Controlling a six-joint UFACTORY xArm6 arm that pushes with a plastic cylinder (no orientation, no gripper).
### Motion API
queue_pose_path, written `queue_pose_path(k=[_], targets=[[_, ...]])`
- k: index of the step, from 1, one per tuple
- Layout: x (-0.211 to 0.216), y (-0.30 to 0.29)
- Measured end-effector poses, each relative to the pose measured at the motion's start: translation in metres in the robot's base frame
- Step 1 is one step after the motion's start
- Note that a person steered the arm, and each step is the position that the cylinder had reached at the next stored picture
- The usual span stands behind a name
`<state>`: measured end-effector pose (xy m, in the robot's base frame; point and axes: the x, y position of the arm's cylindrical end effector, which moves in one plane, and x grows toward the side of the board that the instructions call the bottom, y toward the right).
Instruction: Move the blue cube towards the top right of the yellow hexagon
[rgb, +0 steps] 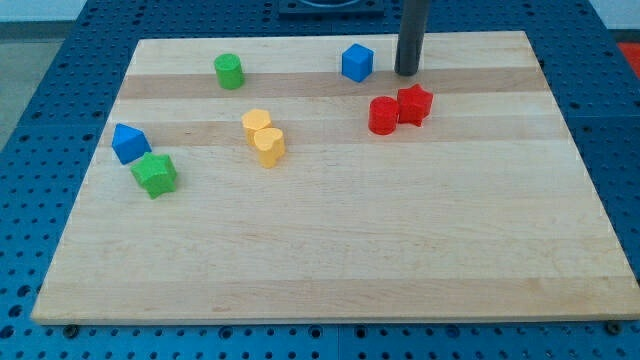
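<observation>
Near the upper middle of the frame, my tip (407, 73) rests on the wooden board (330, 250), just right of the blue cube (357, 62) and not touching it. No gripper is fitted, only the rod. Two yellow blocks sit touching at centre left; the upper one, the yellow hexagon (257, 122), lies lower left of the cube. This looks like the approach step. Next, the tip probably needs to contact the cube's right face and push it leftward and slightly down, stopping short of the hexagon.
</observation>
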<state>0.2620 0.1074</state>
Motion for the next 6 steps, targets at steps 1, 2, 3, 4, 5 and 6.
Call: queue_pose_path(k=[1,2,3,4,5,6], targets=[[-0.013,-0.007],[-0.015,-0.027],[-0.012,-0.051],[0.004,-0.074],[0.024,-0.09],[0.036,-0.11]])
